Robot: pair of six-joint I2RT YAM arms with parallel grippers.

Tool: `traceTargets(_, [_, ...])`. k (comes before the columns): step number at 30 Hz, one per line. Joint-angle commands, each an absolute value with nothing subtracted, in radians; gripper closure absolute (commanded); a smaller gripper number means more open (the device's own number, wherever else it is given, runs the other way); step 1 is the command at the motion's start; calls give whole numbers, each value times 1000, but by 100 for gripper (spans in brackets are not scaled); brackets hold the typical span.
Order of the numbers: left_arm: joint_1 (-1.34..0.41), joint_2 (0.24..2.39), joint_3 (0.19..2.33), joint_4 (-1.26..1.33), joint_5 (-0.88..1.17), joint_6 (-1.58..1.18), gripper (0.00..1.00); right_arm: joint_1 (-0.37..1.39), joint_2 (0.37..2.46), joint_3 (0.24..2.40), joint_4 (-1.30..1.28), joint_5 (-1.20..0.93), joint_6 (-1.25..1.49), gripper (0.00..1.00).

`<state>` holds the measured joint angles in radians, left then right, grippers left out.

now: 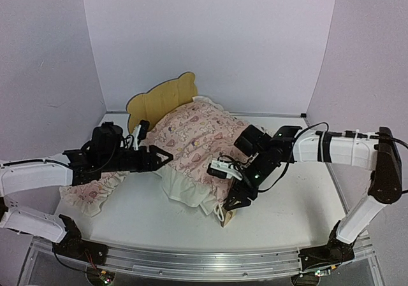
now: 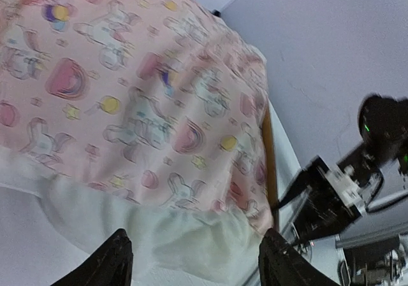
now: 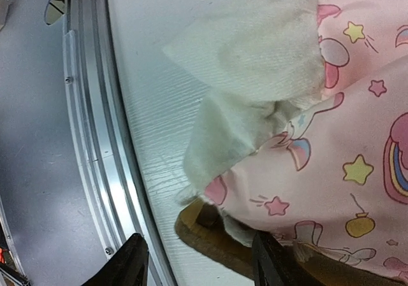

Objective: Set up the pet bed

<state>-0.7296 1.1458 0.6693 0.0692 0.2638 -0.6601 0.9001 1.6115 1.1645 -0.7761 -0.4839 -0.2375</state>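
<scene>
On the left, the left arm (image 1: 38, 178) reaches across the white counter (image 1: 287, 203) toward the middle. Under its forearm lies a pink ruffled cloth (image 1: 95, 193), resting flat on the counter; it may be a small pillow, though the top view leaves too much of it covered to be sure. The left jaws stand apart and hold nothing. In the left wrist view their two dark tips frame the white ruffle along the near edge of the blanket (image 1: 197, 139), just short of it.

The pet bed (image 1: 162, 95) sits at the middle of the counter, set at a slant, with its wavy wooden headboard upright at the back left, near the rear wall. The pink patterned blanket is draped over nearly the whole bed, and its ruffled edge hangs over the near side onto the counter. Only the headboard and one wooden foot corner (image 3: 210, 235) show.

On the right, the right arm (image 1: 331, 149) bends in over that foot corner. The right jaws are also apart and grip nothing. In the right wrist view they sit above the corner, where a white flap of the blanket folds outward.
</scene>
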Motion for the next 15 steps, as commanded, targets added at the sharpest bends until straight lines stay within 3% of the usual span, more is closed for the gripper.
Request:
traceTargets(1, [-914, 1164, 747, 149, 213, -495, 36, 903, 1628, 1194, -633, -400, -123, 45])
traceTargets(5, [-1016, 1220, 748, 228, 159, -429, 44, 903, 1628, 1179, -506, -309, 56, 49])
traceTargets(8, [-1058, 1258, 737, 295, 146, -410, 45, 903, 1619, 1163, -407, -230, 155, 42])
traceTargets(11, [-1075, 1311, 747, 318, 176, -403, 43, 899, 1667, 1196, -385, -173, 199, 38])
traceTargets(15, [-1126, 1379, 792, 330, 190, -361, 37, 891, 1774, 1291, -367, -188, 267, 43])
